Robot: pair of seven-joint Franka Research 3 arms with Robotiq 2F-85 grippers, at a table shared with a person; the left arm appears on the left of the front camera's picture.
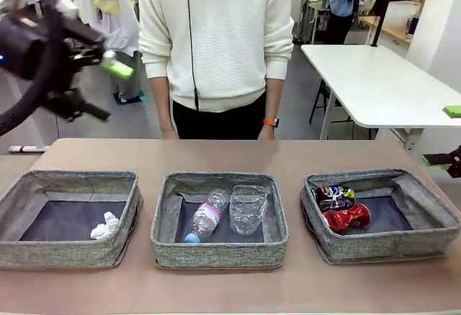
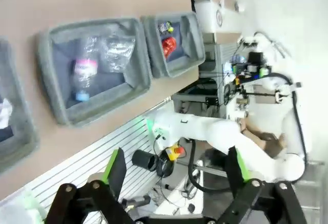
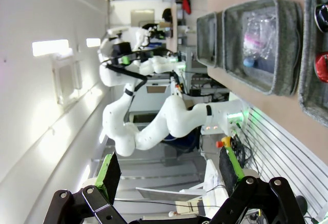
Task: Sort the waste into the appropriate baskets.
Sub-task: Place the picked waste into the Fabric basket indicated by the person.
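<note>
With every piece of waste already lying in a basket, we judge sorting finished: paper ball point(image 1: 105, 226) at nine o'clock, bottle point(image 1: 205, 217) and cup point(image 1: 248, 207) centre, both cans point(image 1: 340, 207) at three o'clock. Our left gripper point(image 2: 174, 175) and right gripper point(image 3: 166, 170) hang open, empty. Next we only stay clear; the surface point(image 1: 230, 286) offers open room toward six o'clock.

We see open table point(image 1: 216, 158) behind the three baskets point(image 1: 220, 221), where the person point(image 1: 215, 48) stands close to the far edge. Narrow gaps separate the baskets. The near strip of table lies bare, and above the baskets nothing blocks descent.
</note>
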